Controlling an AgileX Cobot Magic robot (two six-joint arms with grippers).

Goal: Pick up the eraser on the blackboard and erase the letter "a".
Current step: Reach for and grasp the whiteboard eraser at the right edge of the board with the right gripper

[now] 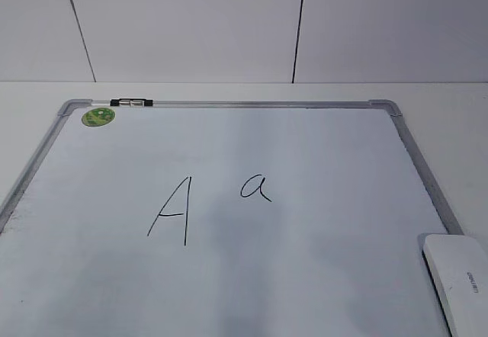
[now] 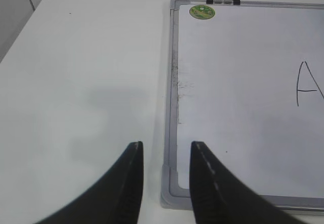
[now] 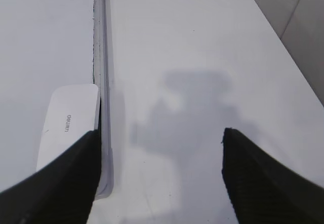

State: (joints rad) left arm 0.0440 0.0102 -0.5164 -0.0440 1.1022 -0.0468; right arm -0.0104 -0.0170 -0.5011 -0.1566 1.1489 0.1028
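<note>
The blackboard [image 1: 427, 171] lies flat on the table. The small letter "a" [image 1: 256, 187] is written near its middle. The white eraser [image 1: 459, 280] rests on the board's near right corner, against the frame. Neither gripper shows in the exterior view. In the right wrist view my right gripper [image 3: 160, 133] hangs wide open and holds nothing. It is over bare table just right of the board's frame [image 3: 104, 57], and its left finger covers the near end of the eraser [image 3: 68, 122]. My left gripper [image 2: 166, 145] is open and empty above the board's near left corner [image 2: 171, 188].
A taller capital "A" [image 1: 171, 211] stands left of the small letter. A round green sticker [image 1: 98, 116] and a black clip [image 1: 131, 104] sit at the board's far left corner. White table surrounds the board, with a panelled wall behind.
</note>
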